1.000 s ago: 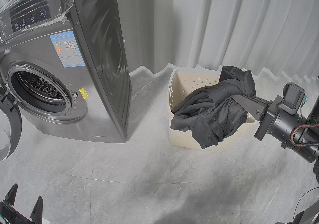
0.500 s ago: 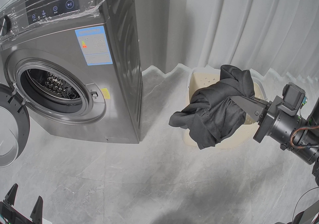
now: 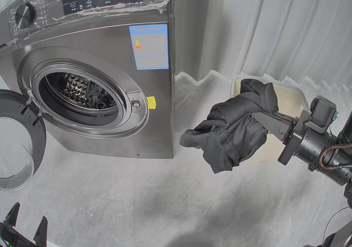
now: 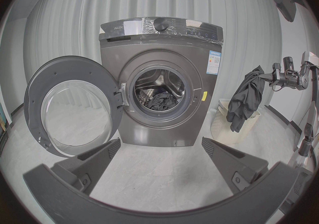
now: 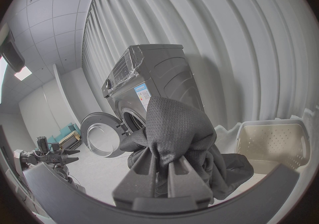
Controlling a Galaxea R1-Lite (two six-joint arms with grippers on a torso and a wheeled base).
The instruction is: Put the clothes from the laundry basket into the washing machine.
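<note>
Dark grey mesh-knit garment [image 3: 234, 126] hung off the right tool [image 3: 253, 113], which was pressed together on a bunched fold near the top of the cloth. The garment was off the floor, over the machine-side rim of the cream perforated plastic laundry basket [image 3: 293, 93]. Couldn't tell whether its lowest fold touched that rim.

Handling, my read: light, limp, no stiffness, so it drapes and swings. The mesh looked grippy, so slip risk seemed low, but it could snag. One sleeve-like tail stuck out towards the machine and could catch on the port rim or latch. The pinch on a thick bunch looked like the right hold, and a single layer would probably pull through.

Left tool [image 3: 28, 214] was spread and held nothing, low at the near edge of the pale marble-pattern tile floor [image 3: 146, 192].

The grey front-loading washing machine [image 3: 110, 39] stood at the floor's far edge with its round door [image 3: 18, 141] swung wide. A dark crumpled item [image 3: 97, 99] lay in the drum. The basket stood just beside the machine, along the same far edge, against the white pleated curtain [image 3: 275, 20]. Bare floor lay between the garment and the port.
</note>
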